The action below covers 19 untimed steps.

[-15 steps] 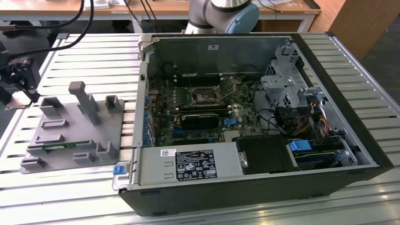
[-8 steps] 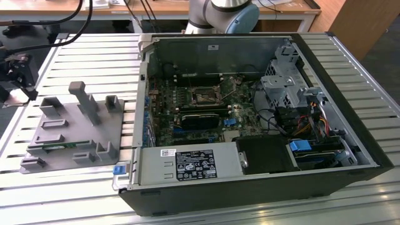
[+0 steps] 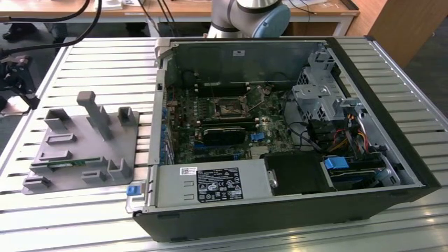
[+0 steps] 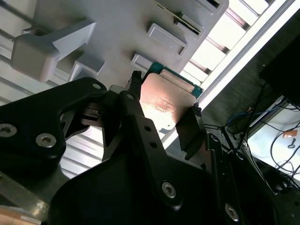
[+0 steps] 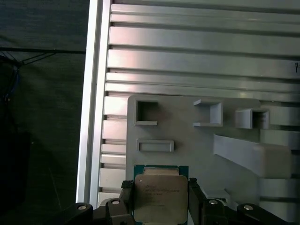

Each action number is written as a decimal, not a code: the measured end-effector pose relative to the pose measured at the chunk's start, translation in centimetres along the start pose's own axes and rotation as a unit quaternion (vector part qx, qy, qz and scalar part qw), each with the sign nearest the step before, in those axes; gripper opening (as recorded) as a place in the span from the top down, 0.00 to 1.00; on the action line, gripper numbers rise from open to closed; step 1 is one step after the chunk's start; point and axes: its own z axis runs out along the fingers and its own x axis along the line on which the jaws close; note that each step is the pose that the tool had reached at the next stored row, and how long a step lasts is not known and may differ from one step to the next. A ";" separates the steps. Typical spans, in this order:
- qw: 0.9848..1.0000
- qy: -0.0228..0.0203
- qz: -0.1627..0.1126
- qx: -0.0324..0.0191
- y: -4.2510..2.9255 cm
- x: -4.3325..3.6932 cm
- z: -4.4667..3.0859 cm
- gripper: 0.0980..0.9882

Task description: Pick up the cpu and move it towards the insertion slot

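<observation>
Two black fingers (image 4: 133,105) of the gripper (image 5: 160,187) press on opposite edges of the cpu (image 5: 160,199), holding it over the edge of the grey fixture (image 5: 187,136) on the slatted bench (image 5: 187,61). The insertion slot (image 3: 229,107) lies well apart, deep inside the open computer case (image 3: 245,65). Gripped only by its thin edges, the chip could tilt, slip out, or catch the case wall.

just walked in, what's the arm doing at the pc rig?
The arm's pincer is closed on the cpu, gripping two opposite edges, just over the grey parts fixture on the slatted table. The insertion slot sits on the motherboard inside the open computer case, toward the exterior view's right of the fixture.
</observation>
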 end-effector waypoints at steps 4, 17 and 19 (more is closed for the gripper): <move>1.000 0.000 0.000 0.000 0.02 0.00 -0.43 0.50; 1.000 0.000 0.000 0.000 0.10 0.00 -2.24 0.50; 1.000 0.000 0.000 0.000 0.11 0.00 -2.57 0.50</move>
